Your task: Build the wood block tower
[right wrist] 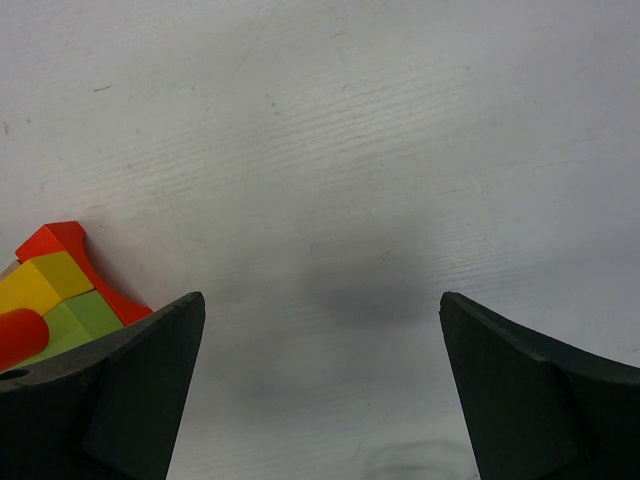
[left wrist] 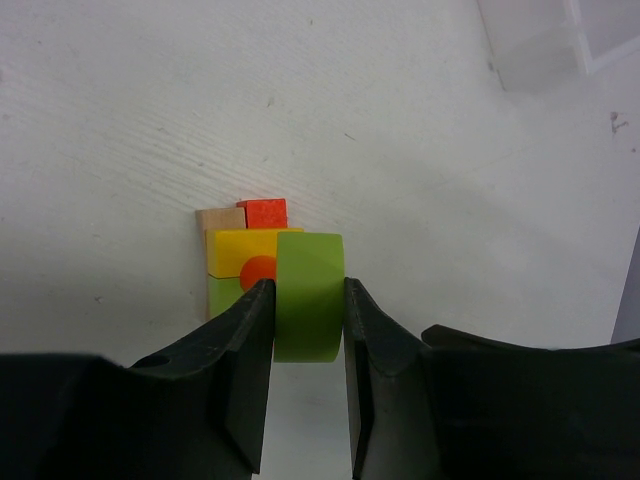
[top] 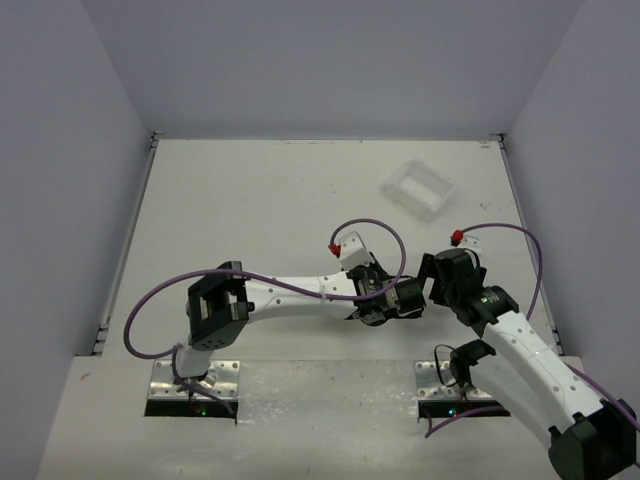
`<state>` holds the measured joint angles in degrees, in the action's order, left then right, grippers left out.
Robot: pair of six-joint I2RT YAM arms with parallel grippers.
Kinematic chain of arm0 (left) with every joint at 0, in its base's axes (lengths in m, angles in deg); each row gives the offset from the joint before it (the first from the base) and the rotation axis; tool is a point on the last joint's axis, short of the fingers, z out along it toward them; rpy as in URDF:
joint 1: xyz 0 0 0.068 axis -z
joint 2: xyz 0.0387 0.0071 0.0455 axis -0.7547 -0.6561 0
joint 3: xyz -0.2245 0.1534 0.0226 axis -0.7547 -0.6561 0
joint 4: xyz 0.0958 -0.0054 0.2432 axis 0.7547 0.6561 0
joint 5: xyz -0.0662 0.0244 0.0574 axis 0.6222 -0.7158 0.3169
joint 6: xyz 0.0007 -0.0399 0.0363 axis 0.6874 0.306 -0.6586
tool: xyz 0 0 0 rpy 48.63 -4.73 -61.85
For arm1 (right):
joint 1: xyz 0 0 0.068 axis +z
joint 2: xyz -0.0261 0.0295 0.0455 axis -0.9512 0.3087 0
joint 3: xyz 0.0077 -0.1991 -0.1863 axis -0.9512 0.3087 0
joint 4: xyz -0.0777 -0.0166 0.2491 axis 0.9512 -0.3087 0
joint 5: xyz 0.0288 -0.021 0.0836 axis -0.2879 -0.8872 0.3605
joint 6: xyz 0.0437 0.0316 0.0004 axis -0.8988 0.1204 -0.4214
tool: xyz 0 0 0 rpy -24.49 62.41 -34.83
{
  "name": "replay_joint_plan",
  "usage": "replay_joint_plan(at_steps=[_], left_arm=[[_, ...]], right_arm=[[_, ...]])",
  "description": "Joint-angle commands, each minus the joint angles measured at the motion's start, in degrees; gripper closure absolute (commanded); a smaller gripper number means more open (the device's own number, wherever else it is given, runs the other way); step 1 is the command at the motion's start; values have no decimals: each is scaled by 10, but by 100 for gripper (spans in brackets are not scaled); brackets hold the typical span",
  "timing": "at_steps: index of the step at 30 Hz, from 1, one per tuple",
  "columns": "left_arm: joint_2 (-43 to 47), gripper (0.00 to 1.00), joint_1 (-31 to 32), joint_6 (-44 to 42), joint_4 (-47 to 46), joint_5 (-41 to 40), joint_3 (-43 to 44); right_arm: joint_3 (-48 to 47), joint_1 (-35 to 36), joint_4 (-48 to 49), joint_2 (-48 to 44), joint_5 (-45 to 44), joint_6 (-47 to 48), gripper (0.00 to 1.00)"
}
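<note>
In the left wrist view my left gripper (left wrist: 305, 292) is shut on a green rounded block (left wrist: 308, 330) and holds it on top of the wood block tower (left wrist: 245, 252). The tower shows a tan block (left wrist: 220, 218), a red block (left wrist: 263, 212), a yellow block, an orange round piece (left wrist: 258, 268) and a green block (left wrist: 220, 297). In the right wrist view my right gripper (right wrist: 322, 300) is open and empty over bare table, with the tower (right wrist: 60, 290) at its left. In the top view the left gripper (top: 393, 298) and right gripper (top: 436, 277) are close together and hide the tower.
A white rectangular plastic tray (top: 418, 188) lies at the back right of the white table (top: 250, 210); its corner shows in the left wrist view (left wrist: 560, 40). Purple cables loop over both arms. Grey walls enclose the table on three sides.
</note>
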<state>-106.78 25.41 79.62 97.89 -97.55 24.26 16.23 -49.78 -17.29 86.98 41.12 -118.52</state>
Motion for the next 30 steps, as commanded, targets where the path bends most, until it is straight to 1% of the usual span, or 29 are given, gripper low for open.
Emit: replay_joint_plan(at_steps=[1, 10, 18, 30], left_arm=[[1, 74, 5, 6, 4, -17, 30], [-5, 72, 5, 13, 8, -23, 31], [-10, 69, 5, 14, 10, -23, 33], [-10, 68, 5, 25, 13, -25, 32]], right_arm=[[-6, -2, 2, -3, -10, -8, 1], [-7, -3, 2, -1, -9, -7, 1], [-7, -2, 1, -2, -9, -6, 1], [-9, -3, 0, 0, -10, -5, 1]])
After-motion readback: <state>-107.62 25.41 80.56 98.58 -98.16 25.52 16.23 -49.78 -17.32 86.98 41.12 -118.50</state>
